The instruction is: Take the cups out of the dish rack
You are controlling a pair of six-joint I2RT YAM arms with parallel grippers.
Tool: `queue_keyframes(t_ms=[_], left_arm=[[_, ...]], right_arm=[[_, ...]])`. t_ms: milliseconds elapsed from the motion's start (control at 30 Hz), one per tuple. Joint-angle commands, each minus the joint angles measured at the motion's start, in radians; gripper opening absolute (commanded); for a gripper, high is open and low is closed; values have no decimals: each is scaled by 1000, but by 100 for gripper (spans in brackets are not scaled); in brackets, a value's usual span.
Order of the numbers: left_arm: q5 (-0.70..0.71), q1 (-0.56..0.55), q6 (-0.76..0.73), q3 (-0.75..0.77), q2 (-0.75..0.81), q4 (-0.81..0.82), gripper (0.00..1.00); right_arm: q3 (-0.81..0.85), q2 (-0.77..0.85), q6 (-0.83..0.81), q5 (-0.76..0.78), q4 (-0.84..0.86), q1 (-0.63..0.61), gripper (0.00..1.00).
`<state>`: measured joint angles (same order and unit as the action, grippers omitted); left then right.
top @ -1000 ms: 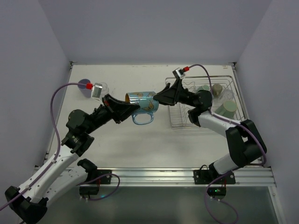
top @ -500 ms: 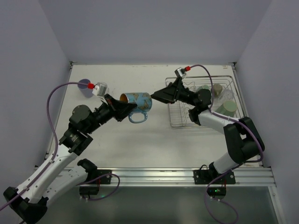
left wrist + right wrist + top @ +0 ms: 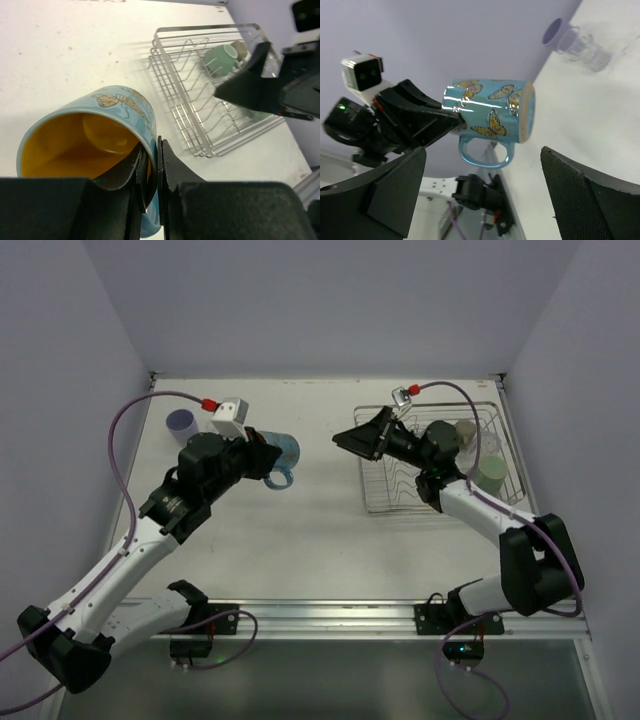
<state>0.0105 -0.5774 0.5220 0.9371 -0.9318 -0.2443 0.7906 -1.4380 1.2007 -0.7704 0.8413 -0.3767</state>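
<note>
Black fingers of the left gripper (image 3: 150,167) pinch the rim of a blue butterfly mug (image 3: 107,117), orange inside, held sideways above the white table (image 3: 300,530), left of the dish rack (image 3: 400,495). The right gripper (image 3: 352,439) hangs spread wide and empty at the rack's left edge. A pale green cup (image 3: 490,472), an olive-brown cup (image 3: 465,430) and perhaps a clear glass sit in the rack's right end.

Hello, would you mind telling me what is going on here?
The left gripper is clamped on the rim of the blue butterfly mug, holding it sideways above the table, clear of the dish rack. The right gripper is open and empty beside the rack. Several cups sit in the rack; a lavender cup stands at the far left.
</note>
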Motion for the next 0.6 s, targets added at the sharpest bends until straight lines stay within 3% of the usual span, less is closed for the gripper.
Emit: queue_keyframes(t_ms=[0, 200, 567], left_arm=[[117, -2, -72, 140, -71, 53, 0], [233, 7, -157, 359, -347, -44, 0], [269, 134, -214, 617, -765, -101, 0]], right_arm=[[6, 124, -229, 114, -252, 5, 99], [-22, 298, -429, 266, -549, 4, 99], [-128, 553, -546, 327, -715, 1, 99]])
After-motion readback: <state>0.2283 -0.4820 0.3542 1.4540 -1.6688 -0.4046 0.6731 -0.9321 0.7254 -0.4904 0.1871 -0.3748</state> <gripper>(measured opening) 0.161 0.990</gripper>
